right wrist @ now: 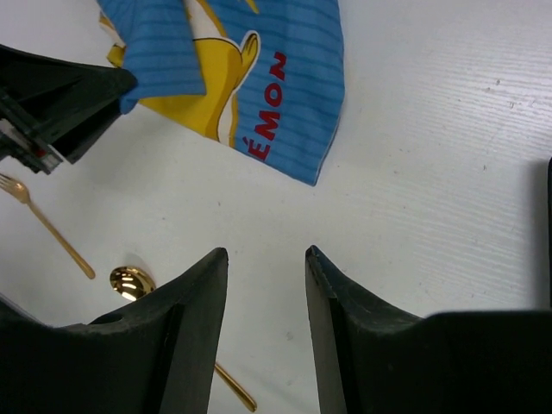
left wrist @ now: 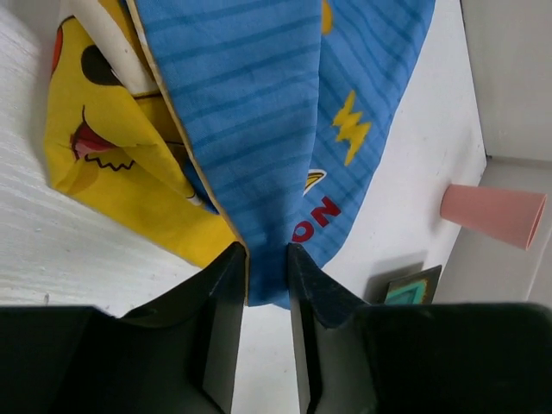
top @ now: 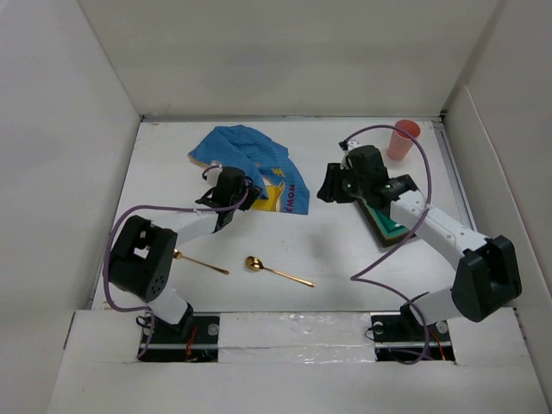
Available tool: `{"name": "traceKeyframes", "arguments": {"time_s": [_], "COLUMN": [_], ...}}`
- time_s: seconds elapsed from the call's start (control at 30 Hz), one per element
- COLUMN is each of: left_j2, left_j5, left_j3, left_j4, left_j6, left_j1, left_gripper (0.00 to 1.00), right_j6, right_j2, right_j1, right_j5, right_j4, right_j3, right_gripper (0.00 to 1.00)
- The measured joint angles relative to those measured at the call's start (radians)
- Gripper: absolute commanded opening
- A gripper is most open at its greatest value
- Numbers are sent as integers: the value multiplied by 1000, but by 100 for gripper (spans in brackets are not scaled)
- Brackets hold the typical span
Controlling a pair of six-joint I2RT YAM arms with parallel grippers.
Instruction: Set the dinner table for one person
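Note:
A blue cartoon-printed cloth mat [top: 250, 164] lies crumpled at the back left of the white dinner table [top: 345, 250]. My left gripper [top: 244, 198] is at the mat's near edge. In the left wrist view its fingers [left wrist: 226, 276] press a fold of the blue cloth [left wrist: 250, 112] from both sides. My right gripper [top: 332, 185] hovers right of the mat. In the right wrist view it [right wrist: 266, 254] is open over bare table with nothing between the fingers. A gold spoon [top: 259, 266] and a gold fork [top: 203, 263] lie near the front.
A pink cup [top: 404, 138] stands at the back right corner. A dark flat square item with a teal and yellow rim [top: 385, 222] lies under the right arm. White walls bound the table on three sides.

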State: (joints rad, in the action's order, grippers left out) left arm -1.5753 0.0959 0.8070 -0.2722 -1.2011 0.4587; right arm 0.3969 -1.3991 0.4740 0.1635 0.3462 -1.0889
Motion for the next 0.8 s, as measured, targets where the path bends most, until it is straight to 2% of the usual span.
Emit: {"name": "traceKeyframes", "arguments": {"time_s": [0.13,0.2,0.23,0.47,0.67,0.8], "left_j2": [0,0,0,43,87,110], "left_j5": [5,3,3,8,3,-4], "left_j3": [0,0,0,5,17,19], "left_j4": [-1,-1,-1,29,54,76], "left_j6": [14,23,29,90,146,183], "left_j1": [-17,-32,-34,-50,-51,-61], "left_gripper": [7,5,0,0,0,0], "right_j6": [12,21,25,63,98,122], "right_j2": [-59,-93,-111,-278,-430,-475], "right_j1": [1,2,2,43,112,150], "right_j5": [-15,-19,-22,-51,-120,-213], "right_j4": [-29,-47,-56,-106,-122,-118], "right_j3": [17,19,19,0,-54,-101], "right_gripper": [51,55,56,58,56,52]}}
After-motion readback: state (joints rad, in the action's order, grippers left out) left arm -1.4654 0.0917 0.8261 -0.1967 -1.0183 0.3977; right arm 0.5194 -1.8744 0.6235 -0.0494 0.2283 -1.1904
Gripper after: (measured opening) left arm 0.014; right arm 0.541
